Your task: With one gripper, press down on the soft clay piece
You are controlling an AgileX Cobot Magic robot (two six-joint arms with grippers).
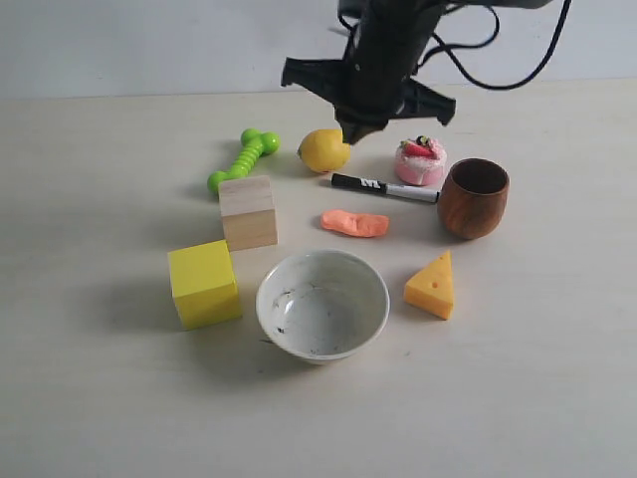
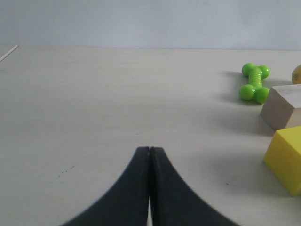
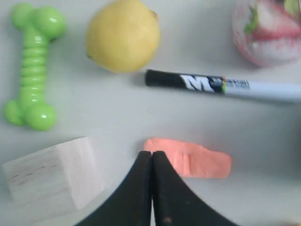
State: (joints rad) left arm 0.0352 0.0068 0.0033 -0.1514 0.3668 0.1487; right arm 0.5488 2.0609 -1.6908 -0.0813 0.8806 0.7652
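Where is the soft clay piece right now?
In the exterior view the soft clay piece lies near the centre, just in front of the black marker, between the wooden block and the wooden cup.

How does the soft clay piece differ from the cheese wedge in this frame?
Colour: the soft clay piece is salmon-orange, while the cheese wedge is yellower. Shape: the clay is a flat, irregular, elongated lump, while the wedge is a crisp triangle with holes. Place: the clay lies next to the marker, while the wedge sits beside the bowl. Both are small and orange-toned.
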